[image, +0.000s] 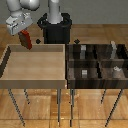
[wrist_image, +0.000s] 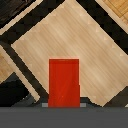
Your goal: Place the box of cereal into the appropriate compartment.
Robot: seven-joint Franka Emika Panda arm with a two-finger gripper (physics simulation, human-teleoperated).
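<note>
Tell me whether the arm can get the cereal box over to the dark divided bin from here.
Probably yes: the gripper holds the cereal box above the light bin, nothing between it and the dark divided bin.

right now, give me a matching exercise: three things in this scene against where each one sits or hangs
Things:
1. box of cereal
2. light wooden bin
3. dark compartment bin

Places:
a. on the exterior view's right, split into sections holding small grey-white blocks
b. held in the jaws above the light bin's far corner
c. on the exterior view's left, open tray

Pairs: 1-b, 2-c, 3-a
</note>
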